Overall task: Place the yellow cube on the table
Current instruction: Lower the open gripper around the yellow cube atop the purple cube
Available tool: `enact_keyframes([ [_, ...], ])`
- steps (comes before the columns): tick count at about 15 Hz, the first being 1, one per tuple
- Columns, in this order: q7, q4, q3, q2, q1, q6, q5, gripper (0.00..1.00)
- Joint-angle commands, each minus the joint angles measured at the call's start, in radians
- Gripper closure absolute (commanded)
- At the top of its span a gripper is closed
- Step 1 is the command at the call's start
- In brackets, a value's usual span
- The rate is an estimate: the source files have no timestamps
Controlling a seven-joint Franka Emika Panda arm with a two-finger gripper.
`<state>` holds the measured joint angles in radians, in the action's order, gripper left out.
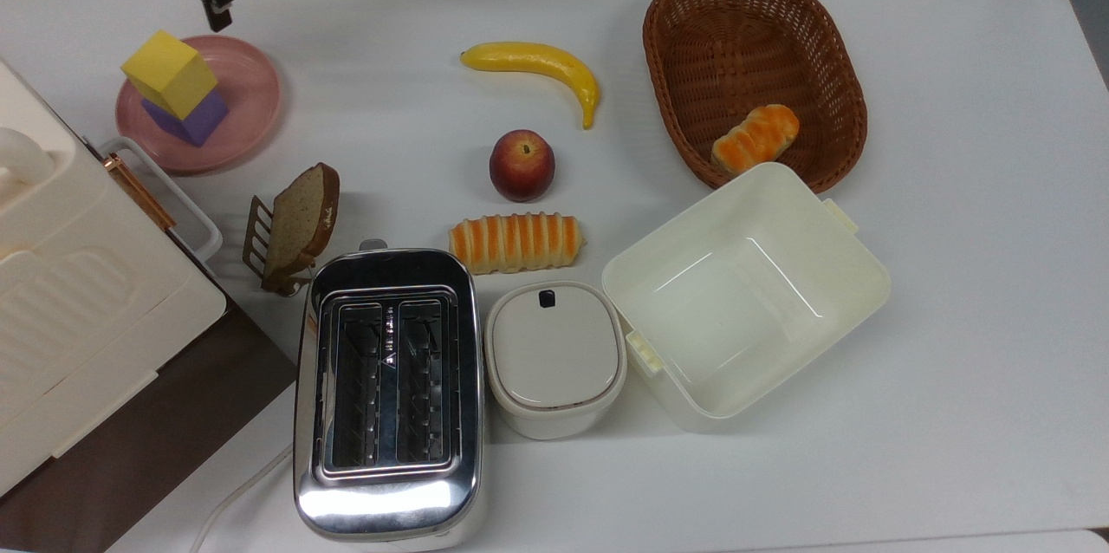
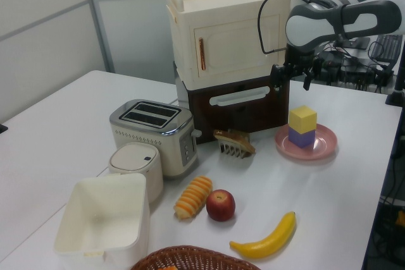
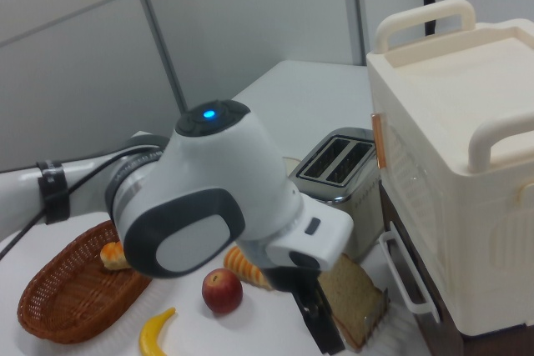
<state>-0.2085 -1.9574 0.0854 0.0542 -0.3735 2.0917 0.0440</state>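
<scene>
yellow cube [image 1: 170,73]: sits on top of purple cube [image 1: 192,120], both on pink plate [image 1: 247,107], near top view's left edge; in left view it's at the right, beside the cream cabinet [image 2: 221,36]. Stacked nearly square, corners about lined up w/ purple one.
gripper [image 2: 293,75]: in the air, above and a bit off to the side of the stack, not touching the cube. Fingers apart, holding nothing.
table [image 1: 953,276]: white top, bare patches around the plate and toward banana [image 1: 537,68].
progress: ~0 done. Cube not grasped, not lifted, not on table. Arm looks to be on approach only (my read).
left to do: line up over cube, descend, close on it, lift off purple cube, set down on bare table, release.
next move needs: grip yellow only, w/o dragging purple cube or shifting plate; jaws should square to cube faces since it sits rotated.
risk: purple cube may tip or slide if yellow is nudged sideways; plate rim close to drop zone.
other stuff: peach [image 1: 522,165], toaster [image 1: 387,388], bread roll [image 1: 515,242], basket [image 1: 754,68], all well apart from the plate.
</scene>
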Motion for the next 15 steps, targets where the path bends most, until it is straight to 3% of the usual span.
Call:
enact_keyframes([
  [1,-0.025,-0.023,-0.004,0.006,-0.028,0.036,0.028,0.00],
  [15,-0.025,-0.018,-0.004,-0.134,-0.076,0.125,0.082,0.00],
])
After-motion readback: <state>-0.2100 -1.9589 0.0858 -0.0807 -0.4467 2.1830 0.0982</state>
